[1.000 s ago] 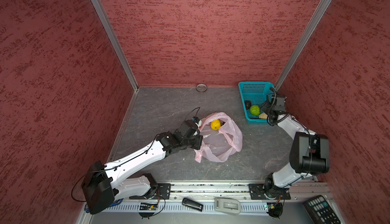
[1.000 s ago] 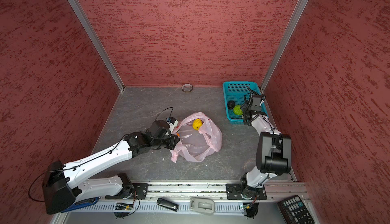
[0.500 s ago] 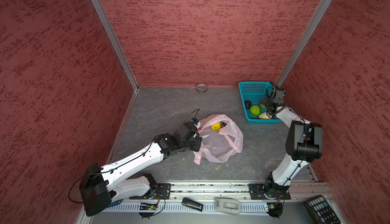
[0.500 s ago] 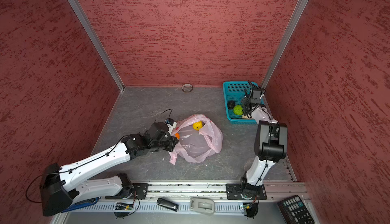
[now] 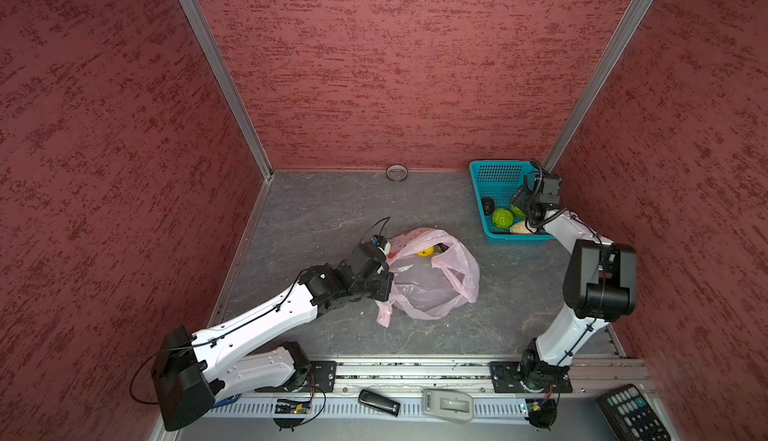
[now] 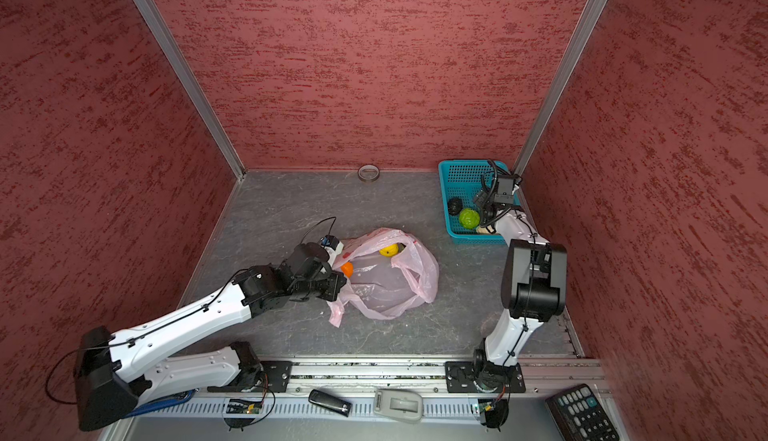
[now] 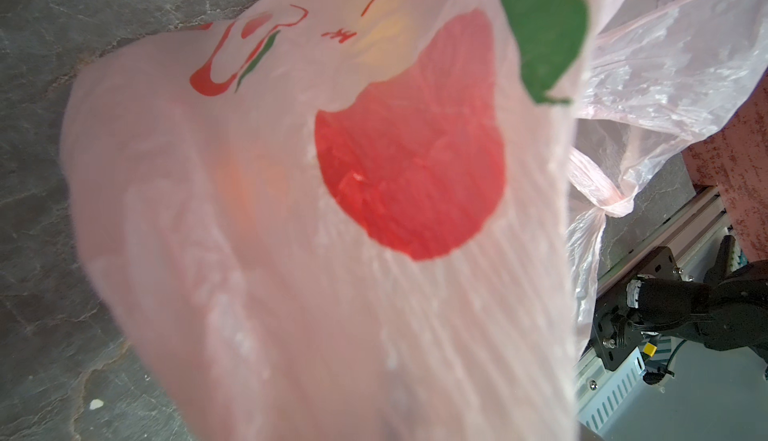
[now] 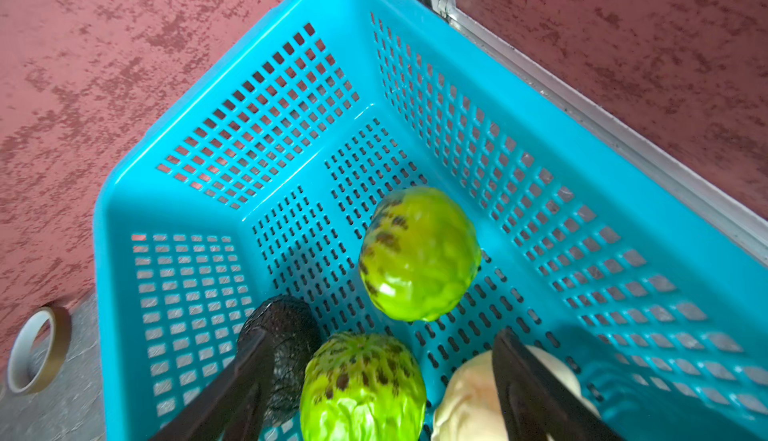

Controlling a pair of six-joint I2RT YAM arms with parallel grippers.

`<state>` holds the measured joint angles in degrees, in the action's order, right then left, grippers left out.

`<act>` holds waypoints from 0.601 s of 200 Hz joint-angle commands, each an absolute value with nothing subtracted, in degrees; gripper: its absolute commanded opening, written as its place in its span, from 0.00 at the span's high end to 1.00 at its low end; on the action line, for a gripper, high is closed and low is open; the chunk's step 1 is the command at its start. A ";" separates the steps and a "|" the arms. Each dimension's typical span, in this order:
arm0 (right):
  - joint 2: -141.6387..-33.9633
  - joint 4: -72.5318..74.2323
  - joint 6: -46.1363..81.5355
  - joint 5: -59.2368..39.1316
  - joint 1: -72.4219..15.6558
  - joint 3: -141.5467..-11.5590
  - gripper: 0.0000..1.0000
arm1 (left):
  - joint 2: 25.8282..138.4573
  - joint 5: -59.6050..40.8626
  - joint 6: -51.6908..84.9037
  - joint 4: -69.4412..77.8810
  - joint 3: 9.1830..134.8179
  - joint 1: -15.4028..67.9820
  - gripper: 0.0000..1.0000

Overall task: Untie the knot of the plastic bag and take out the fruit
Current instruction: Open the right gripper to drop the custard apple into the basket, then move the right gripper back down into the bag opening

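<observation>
The plastic bag (image 5: 432, 289) (image 6: 390, 293) lies slumped mid-worktop. Its open mouth faces up, its rim spread in a ring. One handle strip trails from its near left corner. Inside the mouth sit a yellow fruit (image 5: 424, 250) (image 6: 388, 250) and an orange fruit (image 6: 346, 268).

The left gripper (image 5: 384, 287) (image 6: 337, 286) is pressed together on the bag's left edge, and the film stretches taut across its wrist view (image 7: 332, 210).

The right gripper (image 5: 520, 204) (image 6: 482, 207) (image 8: 380, 335) hangs spread and empty over the teal basket (image 5: 494, 177) (image 6: 461, 177) (image 8: 249, 127). The basket is tucked in the far right corner and holds two green bumpy fruits (image 8: 417, 252), a beige fruit (image 8: 465, 397) and a blackish fruit (image 8: 286, 326).

Bare worktop lies left of and behind the bag, and a strip separates bag and basket. A tape roll (image 5: 397, 172) (image 6: 368, 173) sits by the back wall.
</observation>
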<state>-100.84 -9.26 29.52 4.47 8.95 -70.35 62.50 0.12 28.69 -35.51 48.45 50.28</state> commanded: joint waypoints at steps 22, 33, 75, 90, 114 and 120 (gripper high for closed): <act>-90.09 -13.63 28.46 -0.18 4.32 -65.53 0.16 | 60.42 0.88 28.48 -37.42 46.90 50.20 1.00; -86.58 -15.56 28.22 -1.27 2.27 -64.17 0.16 | 60.08 0.90 28.48 -37.67 46.85 50.05 1.00; -72.31 -25.04 30.20 -6.15 -6.88 -60.61 0.16 | 59.85 1.07 28.29 -38.29 46.69 49.74 1.00; -68.60 -28.31 31.38 -6.65 -11.51 -60.24 0.16 | 60.07 1.30 28.14 -38.09 46.82 49.57 1.00; -63.50 -31.83 35.05 -5.41 -20.71 -59.74 0.16 | 60.77 1.23 27.20 -38.00 47.49 49.01 1.00; -62.46 -32.71 36.05 -4.67 -23.09 -59.92 0.16 | 60.98 1.24 26.95 -38.06 47.79 48.88 1.00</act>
<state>-65.89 -25.58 31.68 -4.73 -15.90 -60.99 60.66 0.36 28.45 -37.69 47.03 49.52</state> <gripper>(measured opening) 0.838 0.050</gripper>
